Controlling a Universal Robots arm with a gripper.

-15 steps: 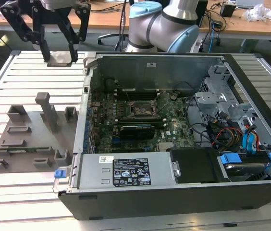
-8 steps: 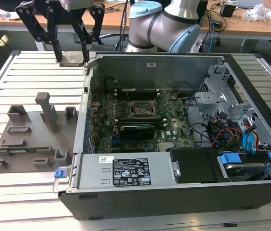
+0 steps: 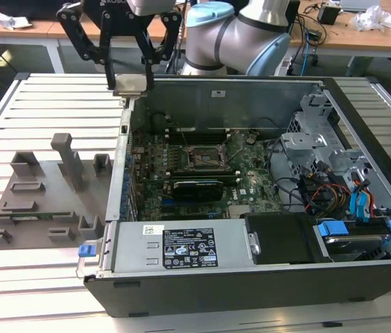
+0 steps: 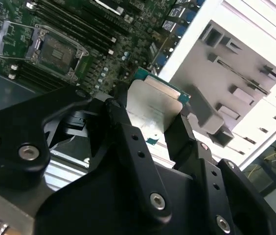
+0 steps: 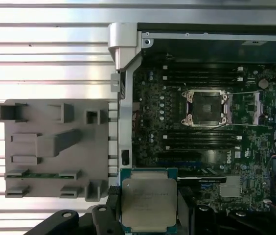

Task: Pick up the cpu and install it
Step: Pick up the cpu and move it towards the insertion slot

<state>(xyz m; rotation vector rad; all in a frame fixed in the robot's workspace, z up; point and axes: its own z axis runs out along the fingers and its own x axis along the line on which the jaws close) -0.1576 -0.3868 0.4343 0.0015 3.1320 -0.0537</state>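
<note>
My gripper (image 3: pixel 129 84) hangs high over the far left corner of the open computer case (image 3: pixel 202 291), shut on the cpu (image 3: pixel 129 83). The cpu is a flat square chip with a pale silver-grey top and a green edge, seen between my black fingers (image 5: pixel 109 215) in both wrist views (image 5: pixel 149 203) (image 4: pixel 153 112). The dark square socket (image 3: pixel 202 158) with its metal frame lies open in the middle of the green motherboard (image 3: pixel 251 187), to the exterior view's right of and below my gripper. The same socket (image 5: pixel 206 108) (image 4: pixel 55 51) shows in both wrist views, bare inside.
A grey plastic holder plate (image 3: pixel 43 201) with raised blocks lies on the slatted table at the exterior view's left of the case. Inside the case are a power supply (image 3: pixel 181 248), a drive cage (image 3: pixel 313 132) and cable bundles (image 3: pixel 334 194). Wooden benches stand behind.
</note>
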